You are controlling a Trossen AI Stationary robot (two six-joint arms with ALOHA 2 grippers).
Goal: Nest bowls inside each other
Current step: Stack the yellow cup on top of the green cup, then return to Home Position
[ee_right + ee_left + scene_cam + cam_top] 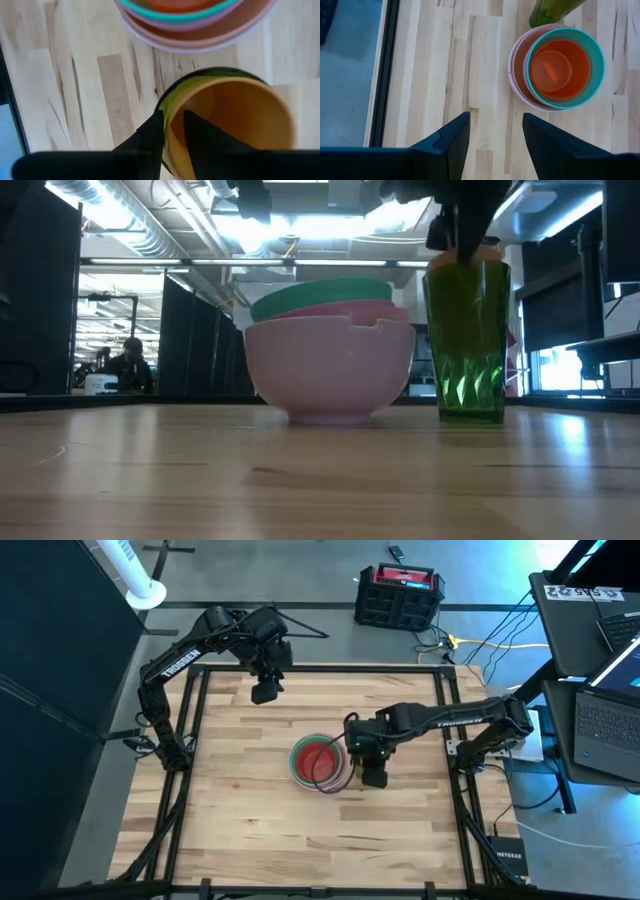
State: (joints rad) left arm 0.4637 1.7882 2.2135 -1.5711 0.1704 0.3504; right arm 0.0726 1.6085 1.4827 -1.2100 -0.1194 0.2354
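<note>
**Bowls stacked, my fingers at the cup rim**

From above, I see the bowl stack [320,762] mid-table, red innermost inside teal, with paler rims around it. My right gripper [372,774] hangs just beside the stack; my left gripper [265,690] waits near the far edge, well apart.

At table height, the stack sits upright: a pale pink bowl [330,370] outermost, a pinker rim above it, a teal bowl [320,295] on top. Right next to it stands the tall green cup [467,340], an orange cup [487,250] peeking from its mouth, my right arm directly above.

My left wrist view shows my left fingers [455,140] part open over bare wood, holding nothing, the red bowl [559,67] nested in teal farther off.

My right wrist view shows my fingers [150,137] set narrowly astride the cup's rim; whether they grip it, I cannot tell.

Nesting looks finished, I judge; I cannot pick out a separate white bowl.
</note>
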